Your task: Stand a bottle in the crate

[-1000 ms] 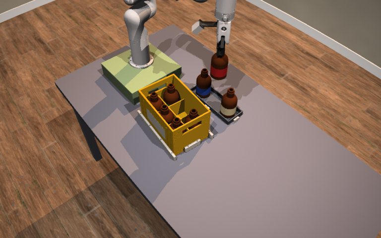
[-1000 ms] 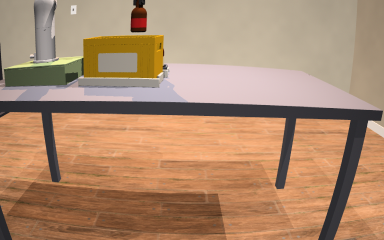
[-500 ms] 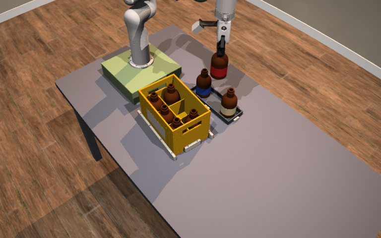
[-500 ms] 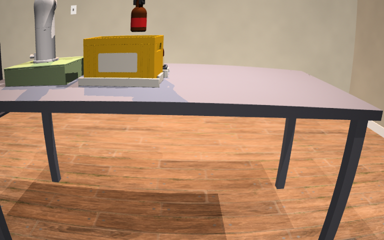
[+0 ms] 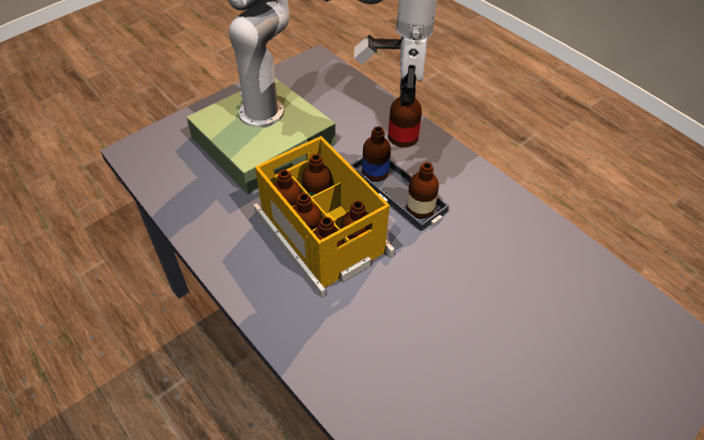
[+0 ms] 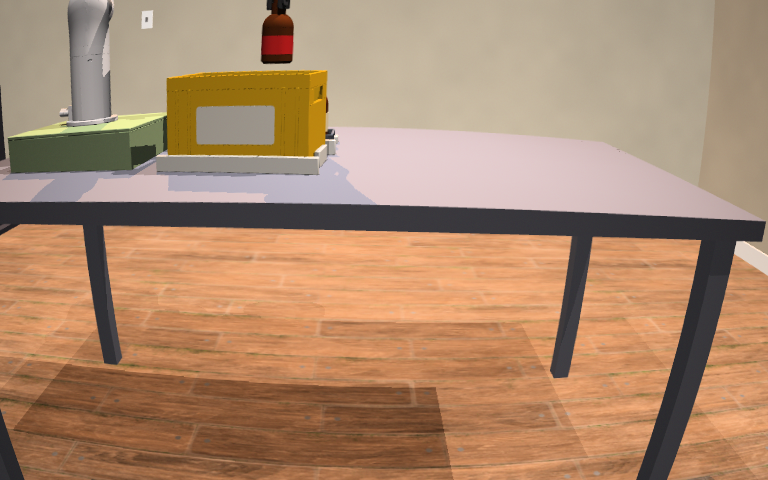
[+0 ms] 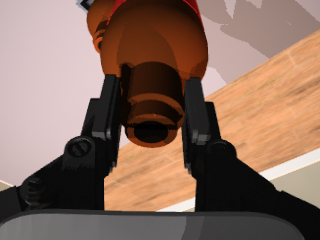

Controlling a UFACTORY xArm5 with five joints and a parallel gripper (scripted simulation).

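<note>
Upper centre-right in top view, our black fingers [image 5: 408,93] [image 6: 278,5] grip the red-labelled brown glass bottle [image 5: 404,122] [image 6: 277,39] [image 7: 154,45] by its neck, btwn pads, upright, w/ air beneath, above the yellow plastic crate's [image 5: 354,254] [image 6: 237,93] rim height.

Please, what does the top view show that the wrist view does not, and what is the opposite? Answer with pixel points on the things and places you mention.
Only top: the yellow crate [image 5: 353,259] with five bottles inside, and the green base block [image 5: 217,148].
Only wrist: the open mouth of the red-labelled bottle [image 5: 404,122] [image 7: 155,45], between both fingers.
Both: that bottle, held at its neck by the gripper [image 5: 408,98] [image 7: 152,95].
</note>
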